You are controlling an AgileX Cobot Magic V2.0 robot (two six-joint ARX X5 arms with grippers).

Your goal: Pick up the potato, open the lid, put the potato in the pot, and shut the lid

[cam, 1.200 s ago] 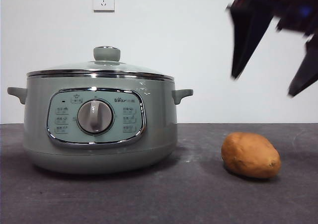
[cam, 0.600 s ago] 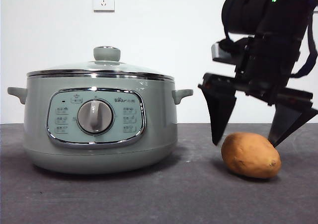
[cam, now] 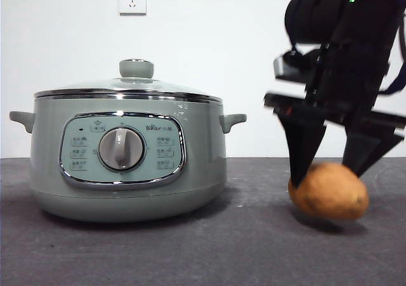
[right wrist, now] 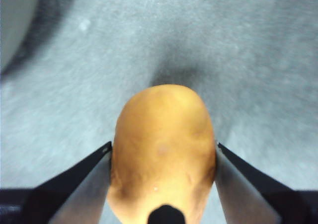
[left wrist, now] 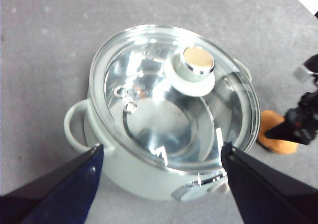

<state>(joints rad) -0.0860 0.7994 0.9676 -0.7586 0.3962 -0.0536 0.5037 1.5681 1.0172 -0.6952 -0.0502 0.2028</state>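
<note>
Potato (right wrist: 161, 154) sits clamped between the right gripper (cam: 335, 172) jaws, its long axis running out ahead of them, just off the table (cam: 190, 248); the left gripper (left wrist: 159, 184), wide open, hovers off to the side of the pot (cam: 127, 153)

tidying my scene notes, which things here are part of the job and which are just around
Job: potato, clamped in the right pincer; lid, on the pot; left pincer, open off to the side of the pot.

Just around: wall socket; table.
</note>
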